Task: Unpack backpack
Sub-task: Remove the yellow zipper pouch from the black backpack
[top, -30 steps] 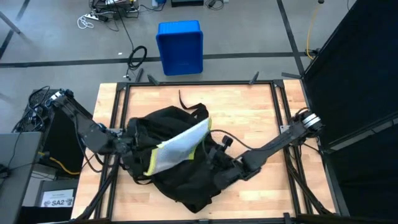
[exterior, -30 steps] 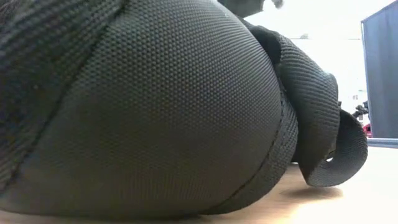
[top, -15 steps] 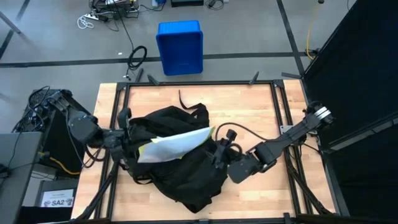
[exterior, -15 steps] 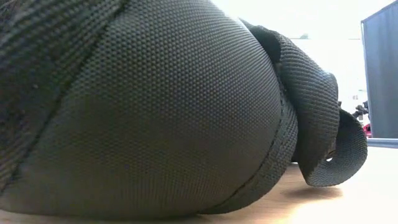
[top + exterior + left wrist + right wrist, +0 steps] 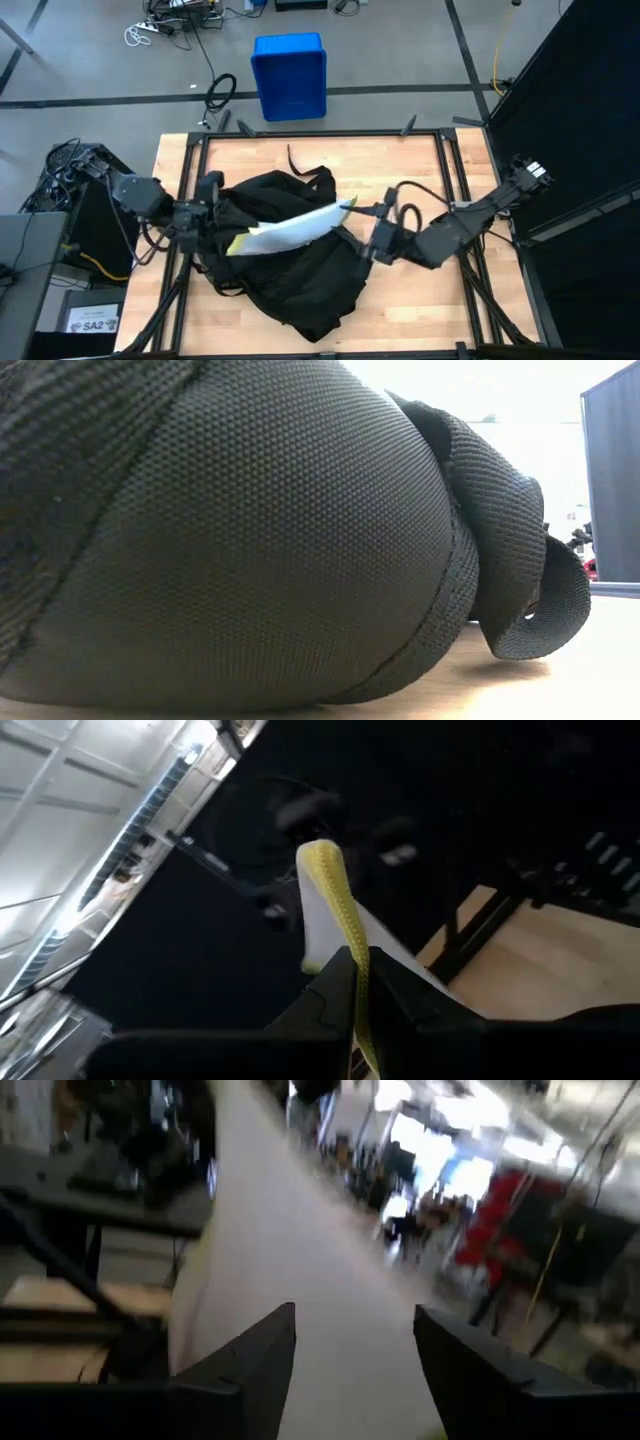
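The backpack [image 5: 285,255] lay in the middle of the worktop [image 5: 420,170], a little toward the left and lower part of the high view. In the low view its black woven cloth filled nearly the whole frame, with a strap [image 5: 520,560] curling at the right.

A flat white item with a yellow edge [image 5: 290,228] stretched across the top of the bag, from centre-left up to the centre. The left pincer [image 5: 212,190], at the left side of the bag, had its fingers together and clamped on the left end of this item; in the left wrist view the yellow edge passed between the dark fingers [image 5: 330,995]. The right pincer [image 5: 380,240] was at the right of the bag, near the right end of the white item, with its fingers [image 5: 250,1360] standing apart. I could not tell if it touched the item.

The bag looked soft and floppy, probably not very heavy, so it would sag and fold when it is lifted. I think the best hold is on a strap or on the stiffer rim of the opening, not on the loose cloth. The white item seemed thin and light, and it may bend or slip, so a firm grip on its edge is better.

The blue bin [image 5: 290,75] stood on the floor above the worktop in the frame.
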`<act>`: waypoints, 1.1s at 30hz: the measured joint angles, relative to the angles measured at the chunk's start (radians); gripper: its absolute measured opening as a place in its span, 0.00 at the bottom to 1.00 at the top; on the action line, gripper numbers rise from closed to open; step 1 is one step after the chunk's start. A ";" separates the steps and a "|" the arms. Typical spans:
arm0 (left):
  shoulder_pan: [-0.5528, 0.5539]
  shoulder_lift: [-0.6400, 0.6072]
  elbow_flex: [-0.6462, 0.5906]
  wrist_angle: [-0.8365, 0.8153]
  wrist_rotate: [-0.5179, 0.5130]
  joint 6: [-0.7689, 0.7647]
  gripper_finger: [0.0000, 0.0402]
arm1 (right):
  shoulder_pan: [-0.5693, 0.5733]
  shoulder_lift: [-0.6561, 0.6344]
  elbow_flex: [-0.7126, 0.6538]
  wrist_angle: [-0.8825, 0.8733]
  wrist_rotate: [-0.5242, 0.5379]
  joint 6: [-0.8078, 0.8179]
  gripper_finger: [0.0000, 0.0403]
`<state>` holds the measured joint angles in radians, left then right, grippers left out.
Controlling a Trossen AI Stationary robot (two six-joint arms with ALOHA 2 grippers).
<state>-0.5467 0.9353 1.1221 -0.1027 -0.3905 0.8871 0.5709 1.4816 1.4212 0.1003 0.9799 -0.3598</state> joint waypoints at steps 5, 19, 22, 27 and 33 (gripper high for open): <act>0.082 0.062 0.012 0.038 0.051 0.013 0.00 | -0.034 -0.004 0.000 0.060 -0.100 -0.072 0.51; 0.311 0.273 0.233 -0.182 0.168 -0.053 0.00 | -0.075 -0.028 0.000 -0.041 -0.238 0.056 0.56; 0.341 0.277 0.233 -0.200 0.181 -0.061 0.00 | -0.055 -0.057 0.000 -0.048 -0.241 0.081 0.53; 0.393 0.277 0.233 -0.117 0.246 -0.055 0.00 | -0.049 -0.114 0.000 -0.146 -0.240 0.226 0.50; 0.507 0.289 0.234 -0.044 0.402 -0.063 0.00 | -0.092 -0.150 0.000 -0.264 -0.215 0.289 0.48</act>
<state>-0.0392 1.2240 1.3560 -0.1471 0.0119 0.8238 0.4793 1.3319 1.4212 -0.1635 0.7652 -0.0708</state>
